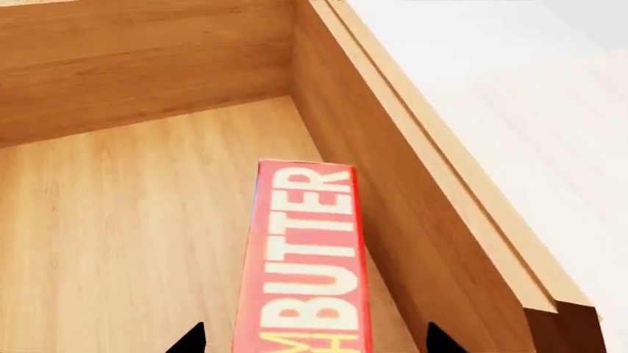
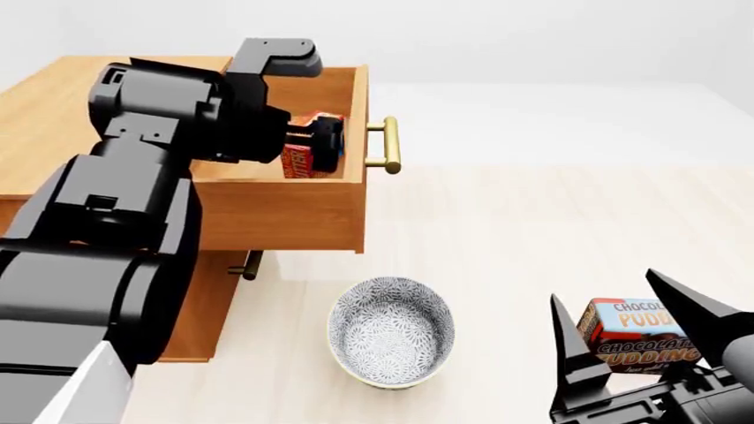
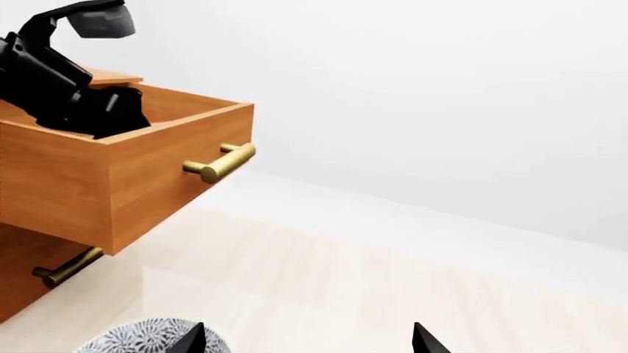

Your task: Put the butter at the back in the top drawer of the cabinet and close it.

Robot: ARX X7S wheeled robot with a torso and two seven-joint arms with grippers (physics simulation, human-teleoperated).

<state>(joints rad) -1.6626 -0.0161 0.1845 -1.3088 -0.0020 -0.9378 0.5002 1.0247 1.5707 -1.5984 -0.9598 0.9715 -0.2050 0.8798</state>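
Nearest the head camera, my right gripper [image 2: 619,340] stood with its fingers spread and nothing between them, just in front of the chocolate pudding box [image 2: 630,343] on the pale floor [image 2: 531,230]. Beside it sat the patterned bowl [image 2: 391,331], apart from the cabinet [image 2: 48,115]. Farther back, the top drawer [image 2: 295,208] was pulled out, its brass handle [image 2: 389,145] facing the open floor. Inside it, my left gripper [image 2: 316,141] was open around the butter [image 1: 306,257], which stood on edge on the drawer's wooden bottom, close to one side wall.
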